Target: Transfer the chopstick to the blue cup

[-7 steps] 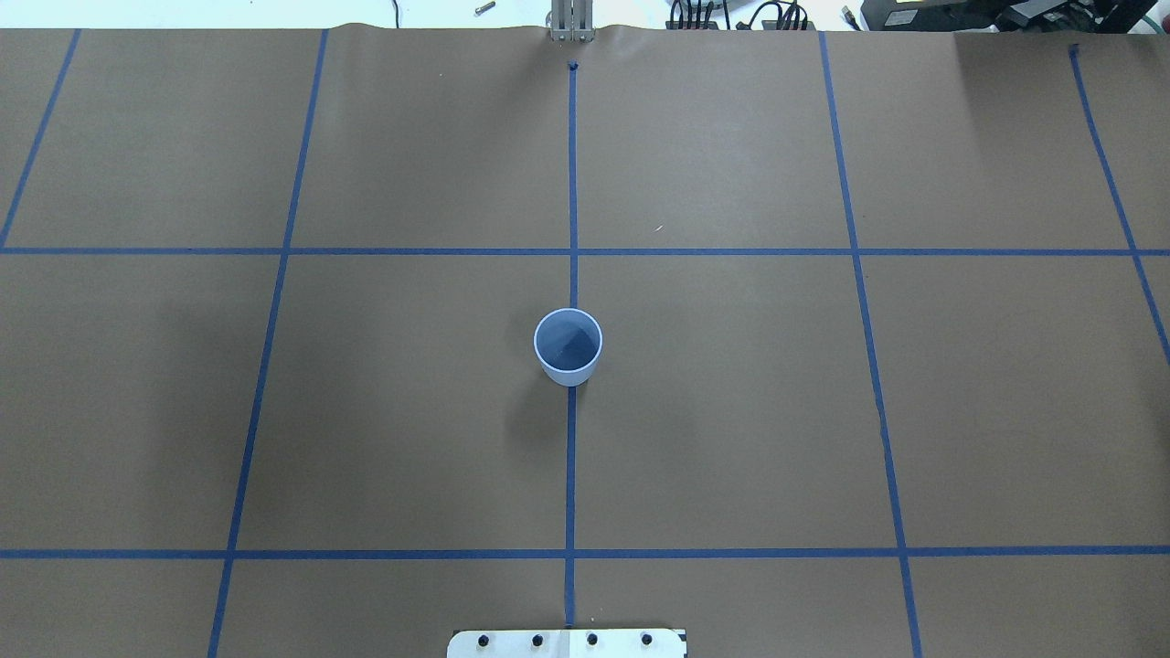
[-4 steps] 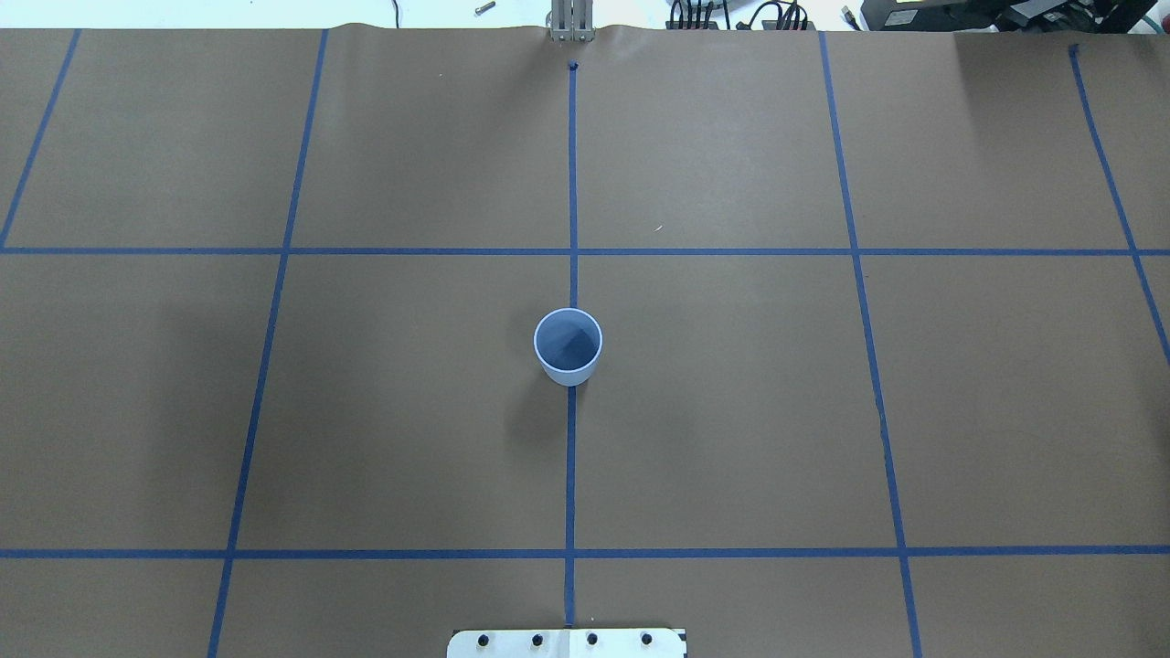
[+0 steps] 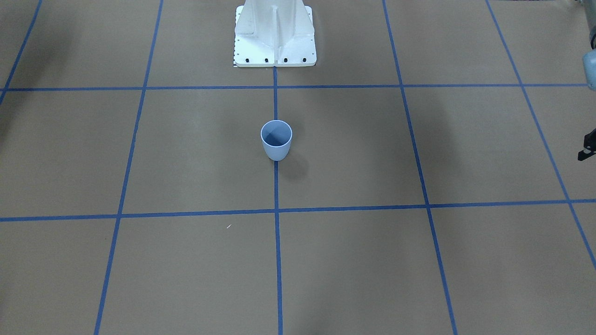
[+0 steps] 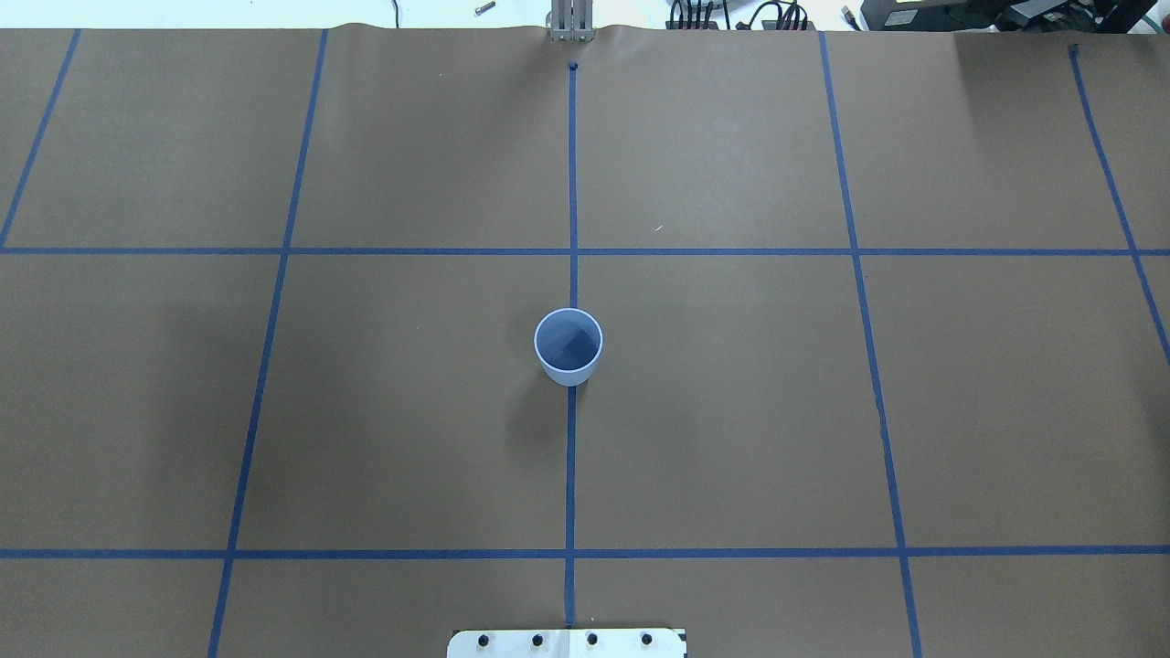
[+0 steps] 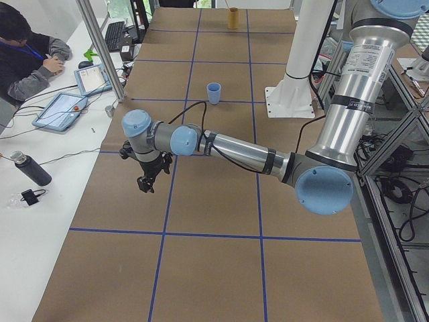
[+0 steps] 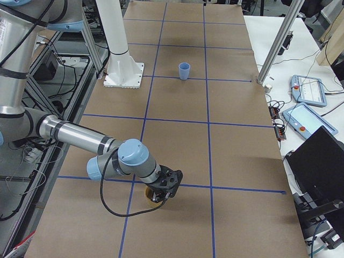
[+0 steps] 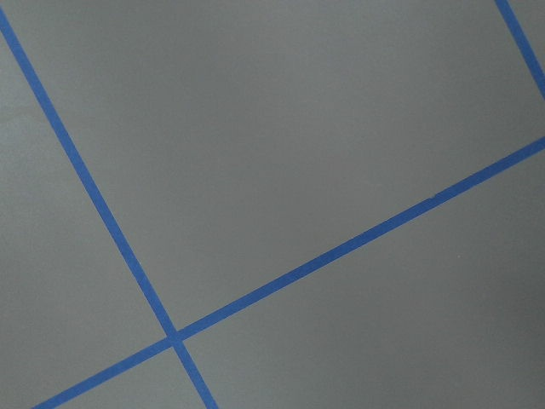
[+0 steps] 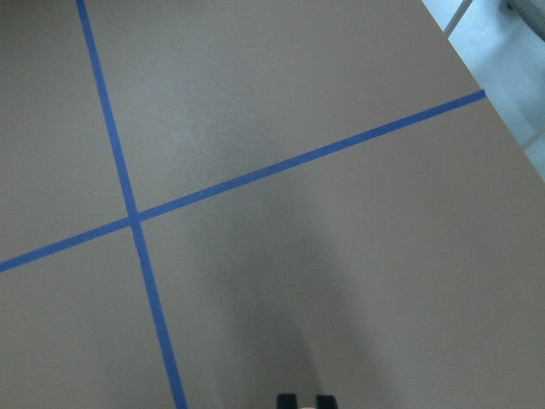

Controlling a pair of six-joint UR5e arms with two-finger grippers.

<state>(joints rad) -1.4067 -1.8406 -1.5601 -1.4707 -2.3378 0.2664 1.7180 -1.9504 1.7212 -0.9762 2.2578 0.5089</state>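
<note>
The blue cup stands upright on the table's centre line, and I see nothing inside it. My right gripper hangs far from it, just over a brown cup near the table's right end. Its two black fingertips sit close together with a pale sliver, the chopstick, between them. My left gripper hovers high over bare paper near the left end. Its fingers are wide open.
The white robot pedestal stands behind the blue cup. A person sits at the side bench with tablets and a dark bottle. A laptop sits beside the right end.
</note>
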